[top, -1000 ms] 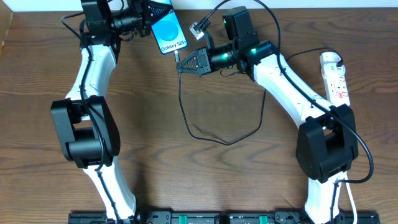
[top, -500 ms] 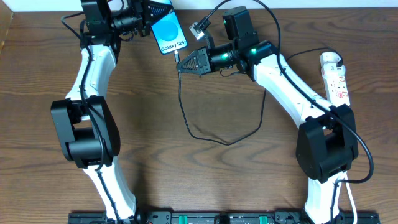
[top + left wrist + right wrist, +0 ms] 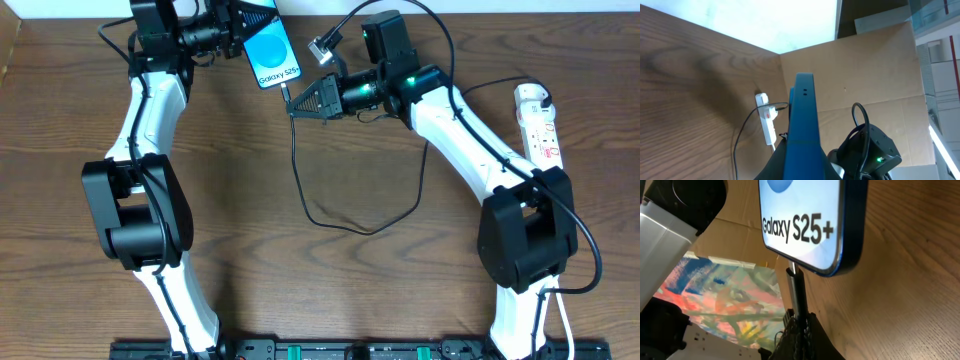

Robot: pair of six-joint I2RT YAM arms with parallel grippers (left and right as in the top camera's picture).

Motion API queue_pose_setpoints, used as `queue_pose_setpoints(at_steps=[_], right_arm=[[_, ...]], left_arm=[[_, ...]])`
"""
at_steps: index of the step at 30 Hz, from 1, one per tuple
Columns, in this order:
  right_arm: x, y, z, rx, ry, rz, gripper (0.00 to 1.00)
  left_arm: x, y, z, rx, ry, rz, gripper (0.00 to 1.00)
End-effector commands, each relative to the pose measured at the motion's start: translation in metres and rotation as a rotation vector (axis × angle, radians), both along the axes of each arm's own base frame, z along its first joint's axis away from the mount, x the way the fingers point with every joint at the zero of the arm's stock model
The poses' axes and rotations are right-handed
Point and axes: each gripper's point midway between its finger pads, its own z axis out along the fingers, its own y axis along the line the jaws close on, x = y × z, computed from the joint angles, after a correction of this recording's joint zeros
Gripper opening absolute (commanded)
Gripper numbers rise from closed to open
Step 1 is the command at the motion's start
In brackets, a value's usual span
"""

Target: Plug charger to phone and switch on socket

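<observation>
Two steps are pending. Left gripper is clamping the phone at the far edge of the worktop. Right gripper is pinching the charger plug, whose tip is meeting the phone's bottom edge; seating unclear. Power strip is lying far right, well apart from both.

"Galaxy S25+" on the phone lit screen

1. Phone edge-on at ctr frame, upright, blue side w/ two small holes facing cam.
2. Left gripper clamps its lower end; dark fingers either side.
3. Socket lies beyond on wood table, red marks showing; thin black charger cable curves beside it.
4. Right arm btm right, green LED lit; cardboard wall behind.
</observation>
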Motion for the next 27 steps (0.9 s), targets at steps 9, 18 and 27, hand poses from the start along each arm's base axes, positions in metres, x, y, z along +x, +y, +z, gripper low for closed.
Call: queue_pose_setpoints(at_steps=[9, 18, 27], right_arm=[[0.012, -0.012, 0.021, 0.02, -0.054, -0.043, 0.01], [0.019, -0.011, 0.023, 0.019, -0.092, -0.065, 0.01], [0.025, -0.011, 0.024, 0.018, -0.126, -0.088, 0.01]], left_arm=[[-0.025, -0.012, 0.02, -0.015, -0.059, -0.128, 0.07], [-0.027, -0.017, 0.02, -0.016, -0.058, -0.141, 0.07], [-0.03, -0.026, 0.021, -0.017, -0.058, -0.162, 0.07]])
